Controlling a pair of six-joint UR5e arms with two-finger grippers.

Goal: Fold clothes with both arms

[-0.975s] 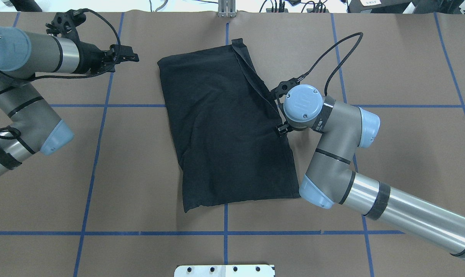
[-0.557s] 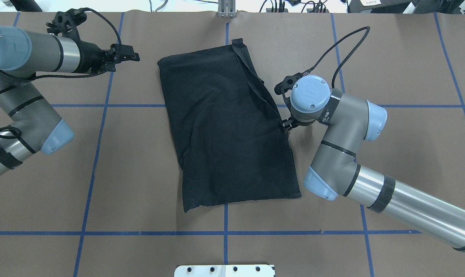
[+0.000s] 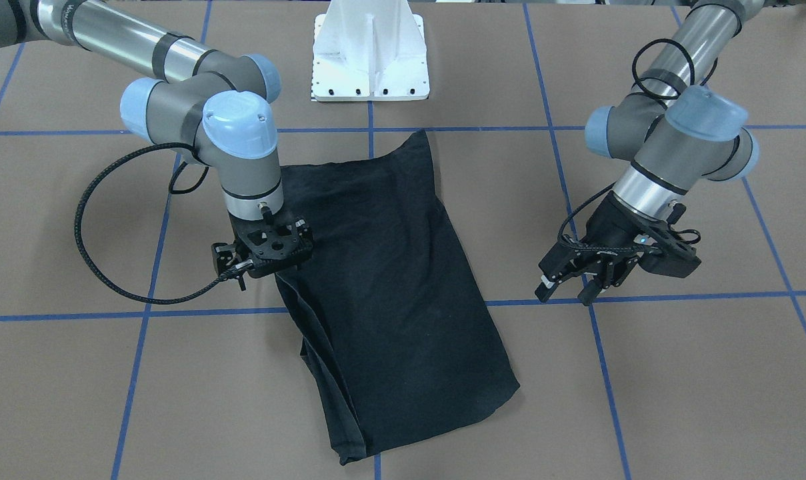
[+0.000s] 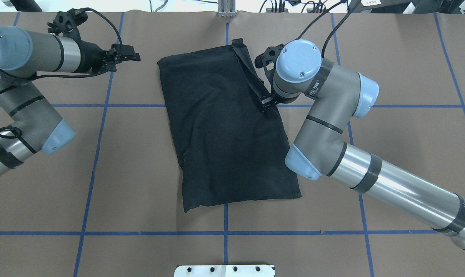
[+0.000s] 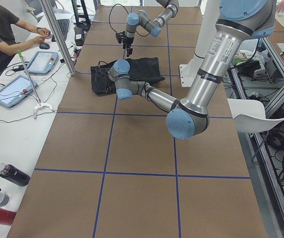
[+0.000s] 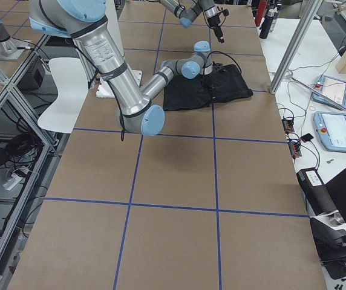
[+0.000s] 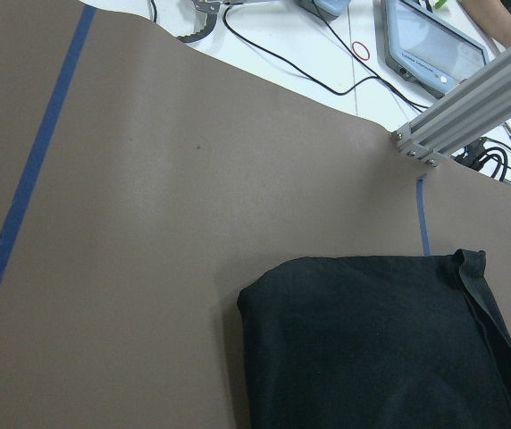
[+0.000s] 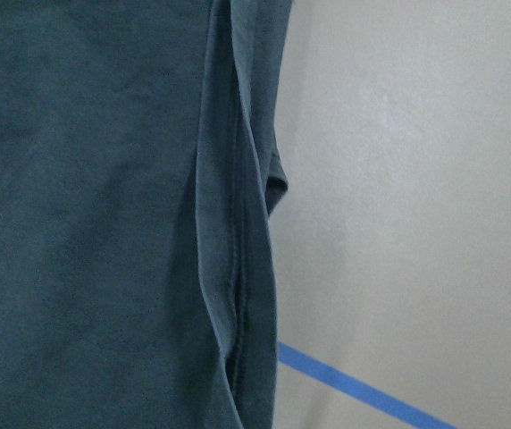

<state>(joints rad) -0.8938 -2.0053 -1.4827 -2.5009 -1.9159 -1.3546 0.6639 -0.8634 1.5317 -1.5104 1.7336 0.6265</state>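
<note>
Black T-shirt (image 4: 224, 127) lies folded into a long rectangle mid-worktop (image 4: 390, 57), plain side up, with a doubled seam running down one long edge. Right gripper (image 4: 267, 104) points straight down at that edge, just over the cloth; its jaws are wide open. Left gripper (image 3: 564, 293) hovers above the brown worktop, well apart from the T-shirt, jaws wide.

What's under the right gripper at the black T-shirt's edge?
The black folded cotton T-shirt's layered side edge, with brown table paper and blue tape beside it. The black two-finger right gripper is not touching the cloth.
</note>
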